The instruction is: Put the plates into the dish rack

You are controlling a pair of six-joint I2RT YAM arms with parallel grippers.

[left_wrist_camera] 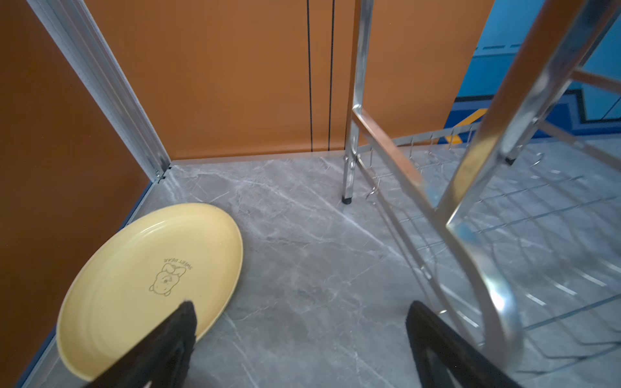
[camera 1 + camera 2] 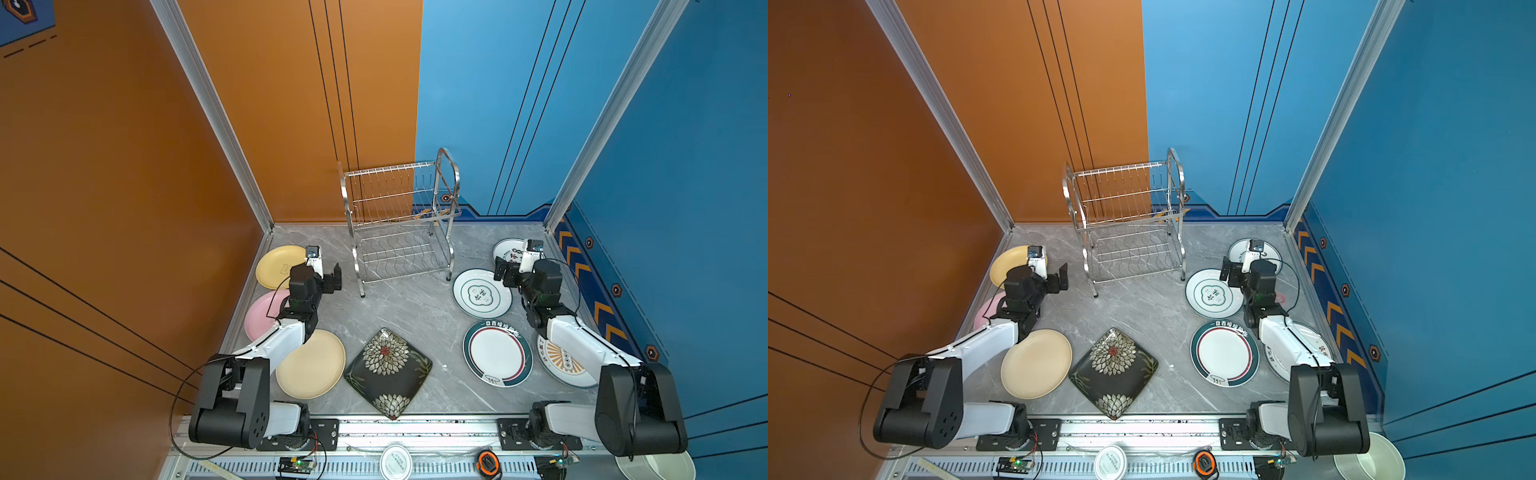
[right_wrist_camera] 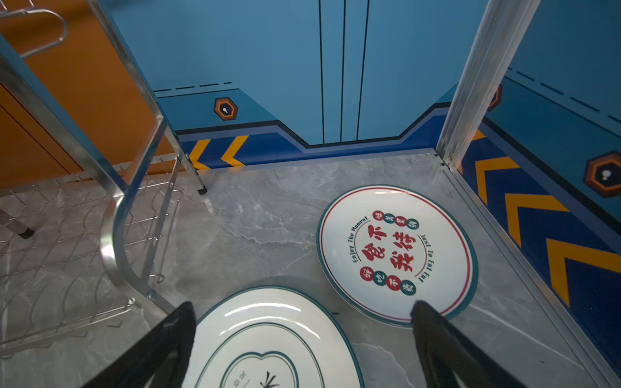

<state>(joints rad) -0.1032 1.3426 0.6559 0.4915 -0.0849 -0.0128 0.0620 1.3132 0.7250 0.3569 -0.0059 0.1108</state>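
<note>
The steel dish rack stands with nothing in it at the back middle of the grey table. Flat on the left lie a yellow plate, a pink plate and a beige plate. A black square floral plate lies at the front middle. On the right lie several white plates: lettered, clover-marked, green-rimmed, sunburst. My left gripper hangs open between yellow plate and rack leg. My right gripper hangs open above the clover plate's far edge.
Orange and blue walls close in the table on three sides. On the front rail lie a small white lid and an orange tape measure. A white bucket-like container sits at the front right corner.
</note>
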